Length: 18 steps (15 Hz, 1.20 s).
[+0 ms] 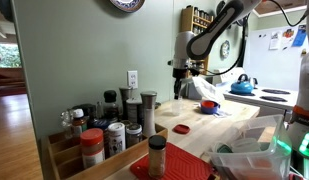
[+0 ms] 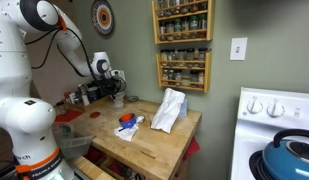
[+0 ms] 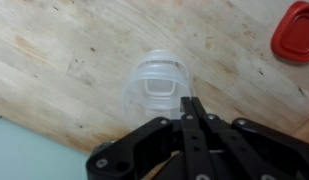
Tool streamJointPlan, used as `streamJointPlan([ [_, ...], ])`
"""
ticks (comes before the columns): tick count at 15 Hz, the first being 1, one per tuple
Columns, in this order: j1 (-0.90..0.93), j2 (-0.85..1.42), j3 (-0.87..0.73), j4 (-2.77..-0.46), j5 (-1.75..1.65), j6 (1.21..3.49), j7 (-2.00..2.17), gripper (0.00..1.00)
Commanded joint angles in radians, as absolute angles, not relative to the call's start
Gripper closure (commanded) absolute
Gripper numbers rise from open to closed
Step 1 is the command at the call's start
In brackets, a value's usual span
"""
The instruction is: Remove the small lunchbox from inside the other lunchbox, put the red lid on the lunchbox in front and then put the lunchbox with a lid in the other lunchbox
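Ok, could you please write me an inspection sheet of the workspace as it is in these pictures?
surface: wooden table, pale planks.
job's things: small lunchbox upright on the wood, without a lid; a red lid lies apart from it.
clutter: white cloth or bag; spice jars in a rack at the table's edge.
grippers: gripper shut, tips at the lunchbox's near rim, seemingly pinching its wall.
cables: nothing seen on the table.
surroundings: blue kettle on a stove; wall spice rack; wall socket; decorative plates.
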<state>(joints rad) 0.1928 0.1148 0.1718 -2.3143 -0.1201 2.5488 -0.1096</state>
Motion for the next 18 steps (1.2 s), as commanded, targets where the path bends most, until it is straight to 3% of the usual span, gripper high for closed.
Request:
streamJointPlan([
  [1, 0.189, 0.054, 0.176, -2.342, -0.144, 2.558, -0.106, 1.0],
  [12, 0.169, -0.235, 0.147, -2.508, -0.023, 2.327, -0.067, 1.0],
  [18, 0.197, -0.264, 0.124, -2.7, 0.16, 2.414, -0.141, 1.0],
])
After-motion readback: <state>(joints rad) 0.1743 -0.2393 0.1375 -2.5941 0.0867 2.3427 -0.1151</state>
